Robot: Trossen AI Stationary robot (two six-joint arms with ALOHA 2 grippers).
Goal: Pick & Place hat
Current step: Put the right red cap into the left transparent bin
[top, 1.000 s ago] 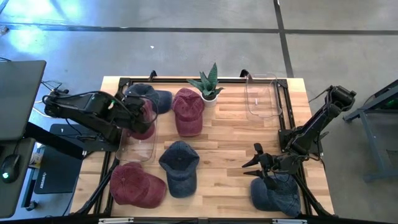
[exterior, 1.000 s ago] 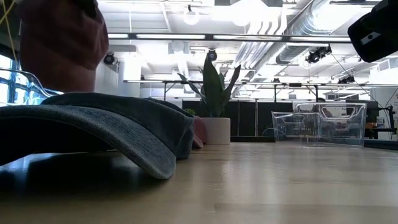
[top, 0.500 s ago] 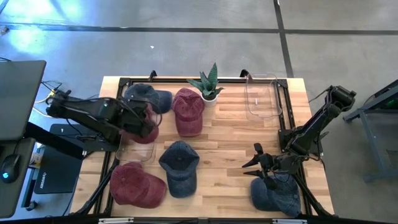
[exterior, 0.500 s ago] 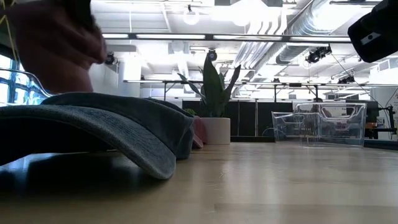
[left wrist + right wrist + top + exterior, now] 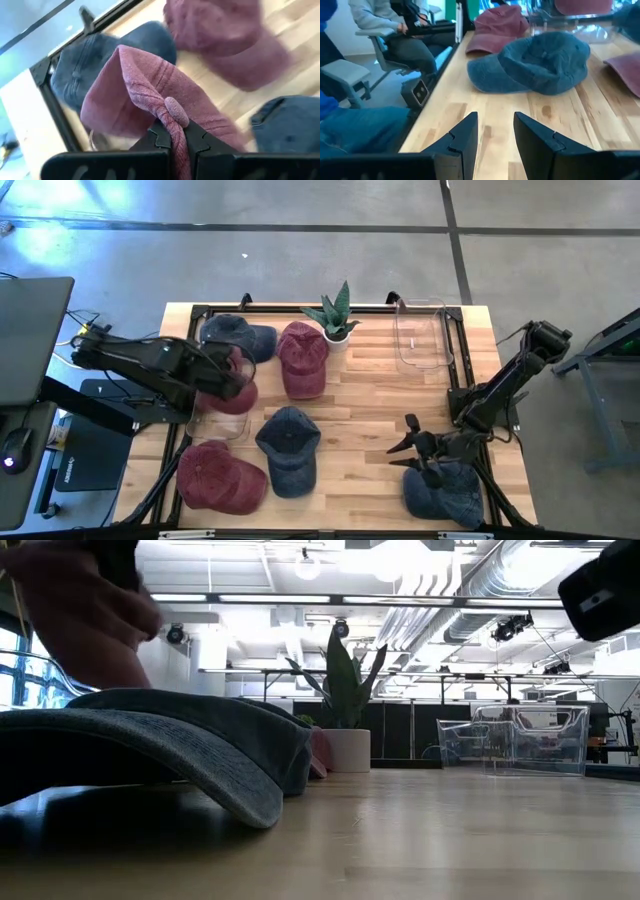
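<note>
My left gripper (image 5: pixel 228 376) is shut on a red hat (image 5: pixel 236 384) and holds it above a clear bin (image 5: pixel 222 423) at the table's left side. The low view shows that hat (image 5: pixel 85 615) high at the left. Other hats lie on the table: blue (image 5: pixel 240 335) and red (image 5: pixel 302 358) at the far side, blue (image 5: pixel 290 448) in the middle, red (image 5: pixel 220 477) at the near left. My right gripper (image 5: pixel 415 450) stands open at the near right, beside another blue hat (image 5: pixel 445 492), with nothing between its fingers (image 5: pixel 465 137). My left gripper pinches a bunched fold of the red hat's crown, right at the top button (image 5: pixel 176 111), between its two fingers (image 5: pixel 161 140). The fingers slant down from the table's left side. The hat hangs around and below them, lifted clear of the table.
A potted plant (image 5: pixel 335 315) stands at the far middle and a second clear bin (image 5: pixel 420 335) at the far right. A black frame (image 5: pixel 452 370) runs along the table's edges. Beyond the table's edge, people sit on chairs (image 5: pixel 395 35). A laptop (image 5: pixel 30 330) lies left of the table.
My left gripper has sunk a little toward the clear bin with the red hat and has rolled about its own axis; the hat has turned with it and stays clear of the table.
</note>
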